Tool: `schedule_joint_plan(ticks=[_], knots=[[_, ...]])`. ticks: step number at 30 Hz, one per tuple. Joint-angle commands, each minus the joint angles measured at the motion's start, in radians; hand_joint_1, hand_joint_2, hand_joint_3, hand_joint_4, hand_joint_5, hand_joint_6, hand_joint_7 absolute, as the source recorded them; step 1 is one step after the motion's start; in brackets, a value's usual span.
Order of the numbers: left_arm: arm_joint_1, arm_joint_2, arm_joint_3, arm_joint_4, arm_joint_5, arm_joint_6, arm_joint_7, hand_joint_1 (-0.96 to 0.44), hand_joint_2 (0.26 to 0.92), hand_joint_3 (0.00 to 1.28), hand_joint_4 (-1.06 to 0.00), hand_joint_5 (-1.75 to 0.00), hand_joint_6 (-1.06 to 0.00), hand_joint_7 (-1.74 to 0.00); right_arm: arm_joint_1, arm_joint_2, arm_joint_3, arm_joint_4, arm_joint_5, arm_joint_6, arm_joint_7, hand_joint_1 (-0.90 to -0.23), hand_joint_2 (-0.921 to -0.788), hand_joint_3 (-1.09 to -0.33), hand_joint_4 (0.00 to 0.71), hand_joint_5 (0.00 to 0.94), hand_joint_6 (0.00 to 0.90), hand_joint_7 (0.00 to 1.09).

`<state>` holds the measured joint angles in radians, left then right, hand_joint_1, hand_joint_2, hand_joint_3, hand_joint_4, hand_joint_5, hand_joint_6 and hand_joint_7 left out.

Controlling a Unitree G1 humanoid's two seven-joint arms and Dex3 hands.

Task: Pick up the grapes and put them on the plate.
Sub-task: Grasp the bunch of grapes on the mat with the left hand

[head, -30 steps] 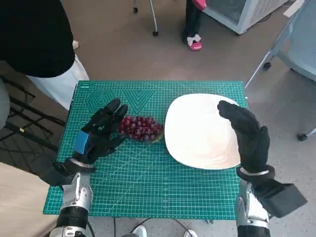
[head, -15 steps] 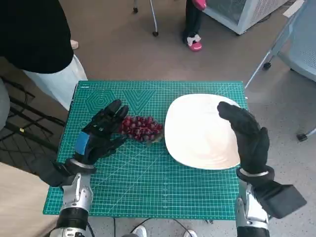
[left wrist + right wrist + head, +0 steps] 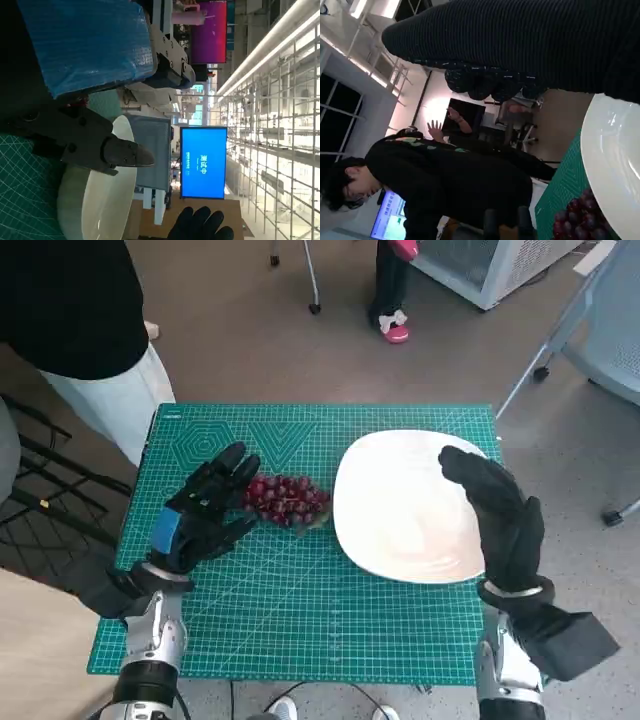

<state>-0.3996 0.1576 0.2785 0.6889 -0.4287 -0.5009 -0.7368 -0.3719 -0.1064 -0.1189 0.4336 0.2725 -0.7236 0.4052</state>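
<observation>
The grapes lie on the worktop beside the plate — left hand spread at them, holding nothing. Next: close round the bunch. Right hand hovers empty, fingers apart.

Green cutting mat — bearing grapes and white plate.

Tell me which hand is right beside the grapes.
The left hand, black with blue tape; its fingers are still above the grapes. The gloved right hand hangs over the plate's right side.
</observation>
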Motion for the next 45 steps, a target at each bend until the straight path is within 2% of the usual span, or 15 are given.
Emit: schedule_joint_plan(ticks=[1,5,7,9,11,12,14,17,24,28,31,38,45], knots=[[0.002,0.012,-0.003,-0.005,0.007,0.010,0.001,-0.13,0.920,0.13,-0.35,0.00,-0.51,0.00,0.005,0.003,-0.003,0.022,0.008,0.019,0.007,-0.633,-0.921,-0.874,0.375,0.000,0.046,0.36],[0.000,0.015,-0.016,-0.017,0.040,-0.008,0.025,-0.21,0.899,0.05,-0.31,0.00,-0.48,0.00,-0.003,0.001,-0.004,0.031,0.009,0.018,0.010,-0.631,-0.921,-0.874,0.376,0.001,0.044,0.36],[0.002,0.031,-0.037,-0.028,0.121,-0.056,0.078,-0.27,0.883,0.03,-0.28,0.00,-0.45,0.00,-0.007,0.000,-0.005,0.035,0.009,0.018,0.012,-0.630,-0.921,-0.875,0.375,0.000,0.043,0.36],[0.007,0.098,-0.083,-0.067,0.358,-0.129,0.224,-0.36,0.866,0.02,-0.20,0.00,-0.36,0.00,-0.009,-0.002,-0.005,0.035,0.009,0.019,0.014,-0.628,-0.921,-0.876,0.374,0.000,0.041,0.37],[0.012,0.187,-0.139,-0.138,0.640,-0.151,0.389,-0.46,0.854,0.01,-0.11,0.00,-0.25,0.00,-0.012,-0.004,-0.005,0.034,0.011,0.021,0.016,-0.626,-0.921,-0.878,0.374,0.000,0.039,0.37],[0.011,0.218,-0.162,-0.173,0.732,-0.129,0.435,-0.49,0.849,0.01,-0.08,0.00,-0.21,0.00,-0.013,-0.005,-0.005,0.033,0.011,0.022,0.016,-0.625,-0.921,-0.878,0.374,0.000,0.039,0.37],[0.003,0.255,-0.197,-0.234,0.841,-0.054,0.472,-0.52,0.828,0.01,-0.04,0.00,-0.14,0.00,-0.014,-0.007,-0.005,0.029,0.011,0.024,0.016,-0.622,-0.921,-0.880,0.374,0.000,0.038,0.37],[-0.016,0.278,-0.234,-0.292,0.931,0.043,0.491,-0.50,0.784,0.00,-0.01,0.00,-0.11,0.00,-0.014,-0.009,-0.004,0.024,0.011,0.027,0.016,-0.618,-0.921,-0.881,0.374,0.000,0.036,0.37],[-0.027,0.283,-0.270,-0.328,1.003,0.120,0.522,-0.46,0.746,0.00,0.00,0.00,-0.11,-0.01,-0.017,-0.011,-0.004,0.025,0.012,0.029,0.016,-0.616,-0.921,-0.882,0.374,0.000,0.033,0.38],[-0.146,0.270,-0.395,-0.320,1.185,0.325,0.476,-0.40,0.709,0.00,0.00,0.00,-0.12,-0.01,-0.025,-0.018,-0.007,0.025,0.014,0.031,0.017,-0.616,-0.921,-0.882,0.374,0.000,0.032,0.38],[-0.214,0.250,-0.458,-0.272,1.247,0.406,0.438,-0.37,0.695,0.00,0.00,0.00,-0.13,-0.01,-0.027,-0.021,-0.009,0.027,0.013,0.029,0.016,-0.614,-0.921,-0.882,0.375,0.001,0.033,0.39],[-0.309,0.211,-0.552,-0.152,1.279,0.498,0.413,-0.33,0.690,0.00,0.00,0.00,-0.13,-0.01,-0.030,-0.023,-0.014,0.035,0.013,0.019,0.020,-0.611,-0.921,-0.883,0.381,0.004,0.037,0.39],[-0.385,0.187,-0.638,-0.010,1.273,0.521,0.446,-0.33,0.691,0.00,0.00,0.00,-0.13,-0.01,-0.033,-0.026,-0.021,0.039,0.015,0.014,0.027,-0.606,-0.921,-0.882,0.384,0.005,0.038,0.40]])
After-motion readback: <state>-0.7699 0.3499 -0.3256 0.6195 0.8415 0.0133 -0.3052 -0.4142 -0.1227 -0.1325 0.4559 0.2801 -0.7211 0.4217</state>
